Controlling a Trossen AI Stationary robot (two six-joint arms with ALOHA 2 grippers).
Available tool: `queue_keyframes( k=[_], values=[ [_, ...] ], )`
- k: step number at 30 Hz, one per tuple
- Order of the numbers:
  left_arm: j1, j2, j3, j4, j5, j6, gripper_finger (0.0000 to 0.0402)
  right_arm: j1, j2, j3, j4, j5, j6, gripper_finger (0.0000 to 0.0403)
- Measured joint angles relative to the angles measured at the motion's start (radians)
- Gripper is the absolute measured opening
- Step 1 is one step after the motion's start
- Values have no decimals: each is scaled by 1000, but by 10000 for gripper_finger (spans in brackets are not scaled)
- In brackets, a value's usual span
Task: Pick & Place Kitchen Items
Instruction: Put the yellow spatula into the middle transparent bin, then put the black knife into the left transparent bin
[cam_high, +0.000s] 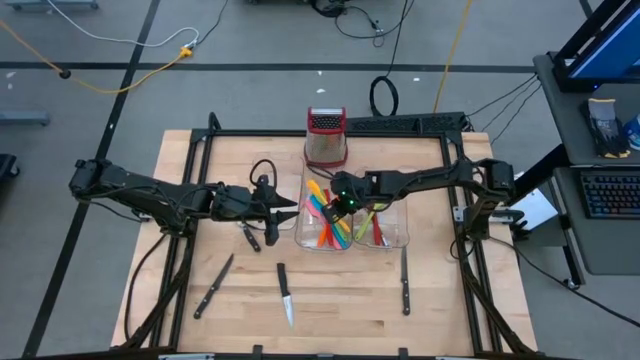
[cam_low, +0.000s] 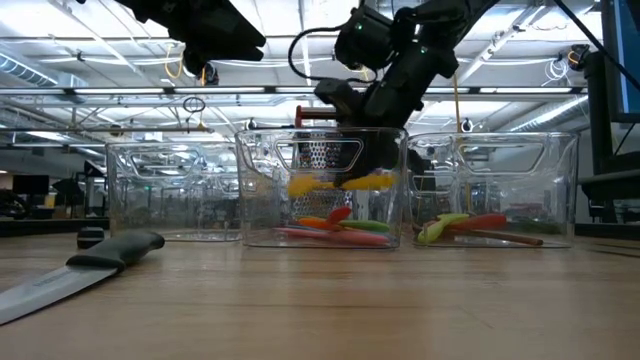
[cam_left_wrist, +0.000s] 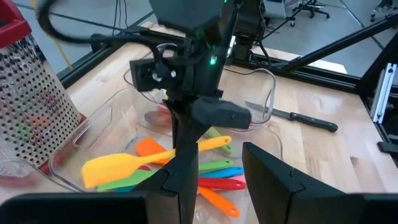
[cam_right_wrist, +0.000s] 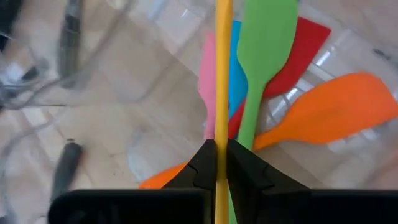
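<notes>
My right gripper (cam_high: 343, 207) hangs inside the middle clear bin (cam_high: 305, 240), shut on a yellow spatula (cam_left_wrist: 118, 165). The spatula also shows in the low view (cam_low: 340, 183). Below it lie several utensils: green (cam_right_wrist: 267, 37), orange (cam_right_wrist: 336, 115), red, blue and pink. The right bin (cam_high: 400, 235) holds a few more (cam_low: 470, 225). My left gripper (cam_high: 290, 212) is open and empty, just left of the middle bin. Black-handled knives lie flat on the table (cam_high: 285, 293), (cam_high: 213, 285), (cam_high: 404, 280). My right gripper pinches the yellow spatula's slim handle (cam_right_wrist: 222, 124) between its two fingers (cam_right_wrist: 202, 165). The fingers come from above, pointing down, and lie across the handle. The spatula hangs about level inside the bin, clear of the utensils beneath, with its blade (cam_left_wrist: 109, 169) toward the grater.
A steel box grater with a red top (cam_high: 326, 140) stands right behind the bins. A fourth knife (cam_high: 250, 237) lies under my left arm. The near part of the table holds only the knives. Cables and a keyboard desk lie beyond the table's edges.
</notes>
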Motion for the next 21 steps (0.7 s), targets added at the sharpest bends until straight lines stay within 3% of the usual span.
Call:
queue_keyframes(
  k=[5, 17, 21],
  values=[
    [0, 0, 0, -2, 1, -1, 127, 4, 0, -19, 52, 45, 2, 25],
    [-20, 0, 0, -8, 24, -7, 127, 4, 0, -22, 52, 41, 6, 91],
    [-48, 0, 0, -17, 26, -9, 127, 4, -22, -22, 61, -24, -21, 106]
  ],
)
